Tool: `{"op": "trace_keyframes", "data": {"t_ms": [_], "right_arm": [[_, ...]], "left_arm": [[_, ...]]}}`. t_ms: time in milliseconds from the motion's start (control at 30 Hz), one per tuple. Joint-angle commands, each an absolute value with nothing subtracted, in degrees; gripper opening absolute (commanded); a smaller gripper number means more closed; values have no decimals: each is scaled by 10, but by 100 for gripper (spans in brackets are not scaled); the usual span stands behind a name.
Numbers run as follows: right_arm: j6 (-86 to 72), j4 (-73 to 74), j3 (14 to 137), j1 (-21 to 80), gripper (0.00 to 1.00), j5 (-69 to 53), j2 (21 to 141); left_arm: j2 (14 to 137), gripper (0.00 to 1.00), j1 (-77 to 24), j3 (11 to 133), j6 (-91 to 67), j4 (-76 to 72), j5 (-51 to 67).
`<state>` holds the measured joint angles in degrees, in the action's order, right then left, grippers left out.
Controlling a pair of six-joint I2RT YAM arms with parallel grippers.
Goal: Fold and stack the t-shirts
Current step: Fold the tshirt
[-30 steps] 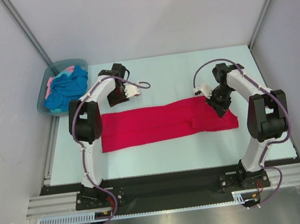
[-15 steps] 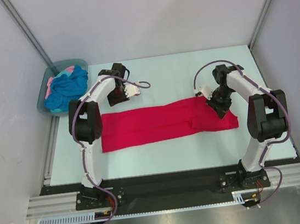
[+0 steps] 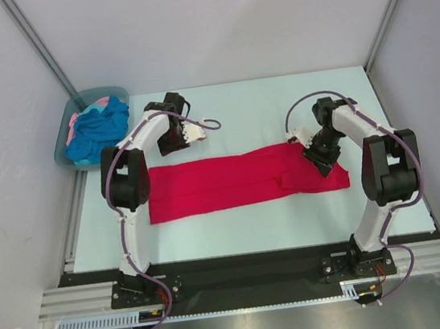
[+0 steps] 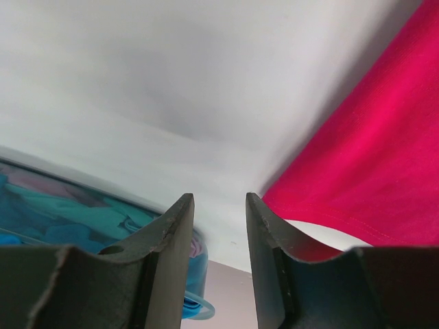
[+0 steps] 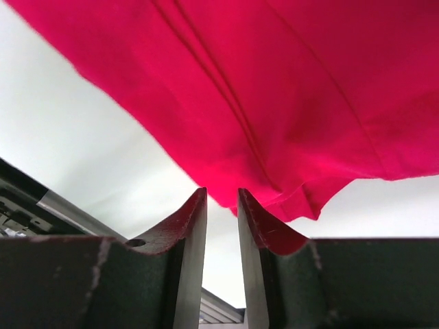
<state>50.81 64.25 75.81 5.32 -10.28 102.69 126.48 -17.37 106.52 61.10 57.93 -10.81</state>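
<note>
Crimson t-shirt (image 3: 230, 182) flat mid-table, long axis left-right, right end hidden under my right gripper (image 5: 221, 195), grip unclear, my left gripper (image 4: 219, 202) narrowly parted, empty, turquoise t-shirt (image 3: 100, 127) burying pink t-shirt (image 3: 74, 122) in 1 tub (image 3: 62, 150).

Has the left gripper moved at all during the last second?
No. The left gripper is at the same place relative to the tub.

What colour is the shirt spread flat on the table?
The flat cloth t-shirt is plain crimson red, clearest in the top external view.
</note>
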Motion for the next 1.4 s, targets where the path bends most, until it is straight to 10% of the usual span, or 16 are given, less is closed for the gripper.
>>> {"op": "trace_keyframes", "data": {"t_ms": [0,1133,1367], "right_arm": [[504,618,758,43,30,-96,1041],[503,617,799,15,41,-110,1063],[503,618,785,23,30,-120,1067]], "left_arm": [[1266,41,-178,1085,618,579,-107],[1284,40,-179,1114,620,581,-108],[1284,40,-179,1114,620,582,-108]]}}
